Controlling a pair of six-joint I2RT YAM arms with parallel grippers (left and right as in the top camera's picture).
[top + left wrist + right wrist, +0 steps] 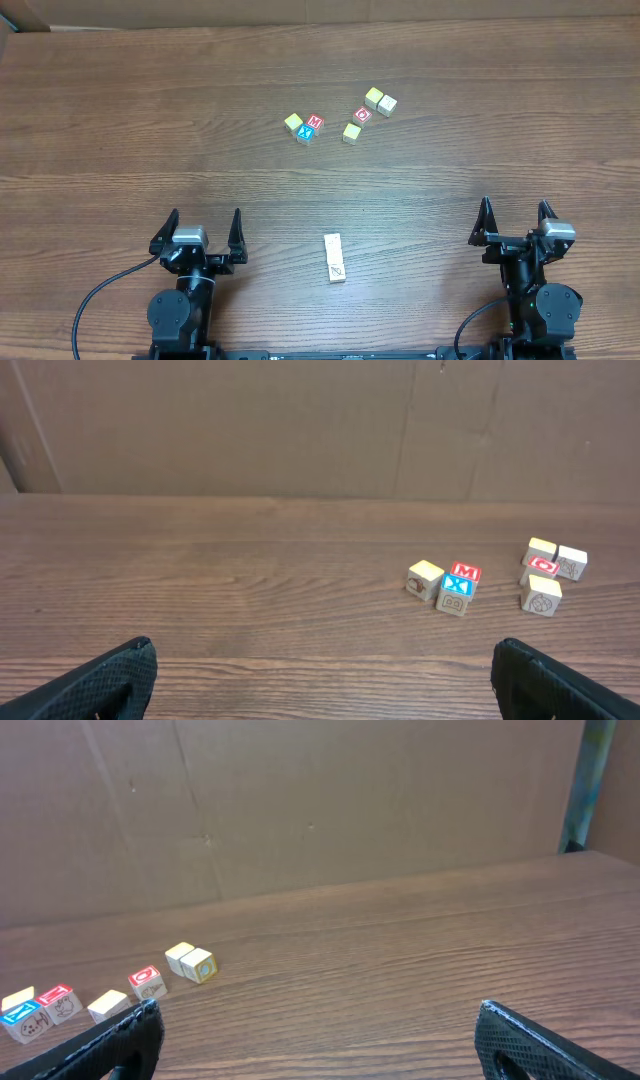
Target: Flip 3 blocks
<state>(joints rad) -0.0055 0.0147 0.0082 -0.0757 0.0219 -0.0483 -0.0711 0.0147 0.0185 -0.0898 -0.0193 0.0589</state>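
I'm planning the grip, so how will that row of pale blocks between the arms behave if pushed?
The row of pale blocks looks wooden, so probably stiff and light. Flat faces suggest sliding or tipping, not rolling. The blocks seem to touch in a line, so nudging one likely shifts its neighbours.

On the wooden tabletop, a short row of pale blocks lies between the left gripper and right gripper, both with fingers spread wide, coloured cubes scattered farther back.
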